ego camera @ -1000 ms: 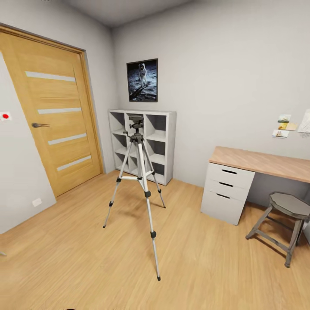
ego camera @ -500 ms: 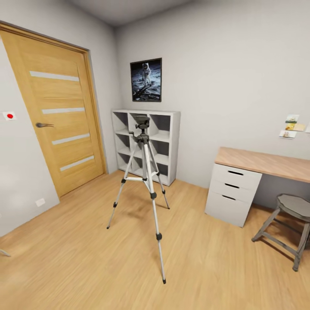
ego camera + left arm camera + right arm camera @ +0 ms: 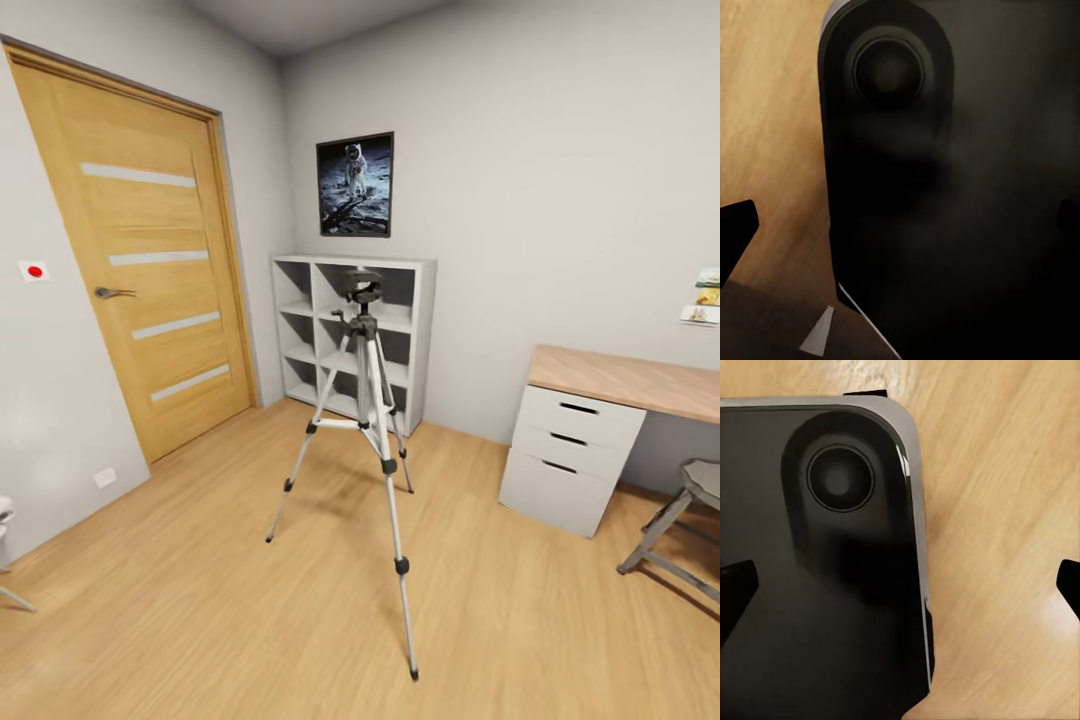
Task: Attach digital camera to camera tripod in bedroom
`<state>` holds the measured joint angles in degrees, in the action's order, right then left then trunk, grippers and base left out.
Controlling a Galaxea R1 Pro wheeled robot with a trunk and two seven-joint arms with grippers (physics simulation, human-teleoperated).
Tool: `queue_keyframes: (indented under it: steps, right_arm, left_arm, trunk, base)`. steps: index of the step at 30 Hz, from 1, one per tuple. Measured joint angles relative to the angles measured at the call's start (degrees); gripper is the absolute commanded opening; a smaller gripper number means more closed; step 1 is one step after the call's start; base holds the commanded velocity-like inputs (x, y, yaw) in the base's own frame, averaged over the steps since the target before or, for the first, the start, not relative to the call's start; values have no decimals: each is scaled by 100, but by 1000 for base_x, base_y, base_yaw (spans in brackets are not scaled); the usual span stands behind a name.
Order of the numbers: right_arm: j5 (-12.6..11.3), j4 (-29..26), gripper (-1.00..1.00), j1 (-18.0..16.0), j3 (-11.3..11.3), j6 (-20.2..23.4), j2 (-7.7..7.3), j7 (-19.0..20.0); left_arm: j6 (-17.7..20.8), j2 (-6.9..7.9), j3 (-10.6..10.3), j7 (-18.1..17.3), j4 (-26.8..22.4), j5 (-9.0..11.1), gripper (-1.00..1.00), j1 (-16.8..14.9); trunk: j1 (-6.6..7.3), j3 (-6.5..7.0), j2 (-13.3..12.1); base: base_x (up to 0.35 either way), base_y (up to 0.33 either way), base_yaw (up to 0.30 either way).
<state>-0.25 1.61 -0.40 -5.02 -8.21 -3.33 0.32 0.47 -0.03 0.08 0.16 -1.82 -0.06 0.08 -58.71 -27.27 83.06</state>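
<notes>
Swinging leftward across the last second, to judge by the head view: every fixed thing sits further right in the picture now, the stool [image 3: 676, 528] half cut by the edge, the wall notes [image 3: 704, 298] nearly gone. No sign that the things themselves moved.

Nearest, in the wrist views: one pair of dark fingertips [image 3: 736, 232] spread wide at the left gripper [image 3: 900, 225], nothing between them but the robot's own black base housing [image 3: 945, 195] over the wood plank floor [image 3: 765, 112]. Likewise one pair of fingertips [image 3: 735, 585] wide apart at the right gripper [image 3: 900, 589], holding nothing, the same black housing [image 3: 810, 585] on one side and bare planks on the other.

Further out, one camera tripod [image 3: 364, 430] standing on the floor mid-room, well ahead of both grippers. Long axis upright; three silver-grey legs splayed, one reaching toward the viewer, two back toward the shelving. Black pan head [image 3: 363, 285] on top, its handle angled down to the left.

Behind it, one white cube shelving unit [image 3: 352, 335] against the far wall, one moon-landing picture [image 3: 355, 185] above. One oak door [image 3: 140, 270] with four pale stripes at left, one red-dot wall switch [image 3: 34, 270] beside it. One desk [image 3: 620, 385] with three drawers at right.
</notes>
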Motion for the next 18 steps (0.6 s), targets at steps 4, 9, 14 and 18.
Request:
queue_keyframes:
  steps: [4, 9, 14, 18]
  right_arm:
    - [1, 0, 100, 0, 2, 0, 0, 0]
    - [1, -1, 100, 0, 5, -1, 0, -3]
    - [1, -1, 100, 0, 2, -6, 0, -11]
    - [-1, -1, 100, 0, 1, -9, 0, -15]
  left_arm:
    - [1, 8, 0, 0, -3, 2, 100, 0]
    - [0, 11, 0, 0, -4, 4, 100, 0]
    - [-19, 12, 0, 0, -4, 4, 100, 0]
    - [-44, 12, 0, 0, -5, 4, 100, 0]
  trunk:
    - [0, 0, 0]
    - [-2, 0, 0]
    - [-2, 0, -1]
    - [-2, 0, 0]
  base:
    - [148, 279, 0]
    - [66, 280, 65]
    - [16, 178, 225]
    - [4, 46, 267]
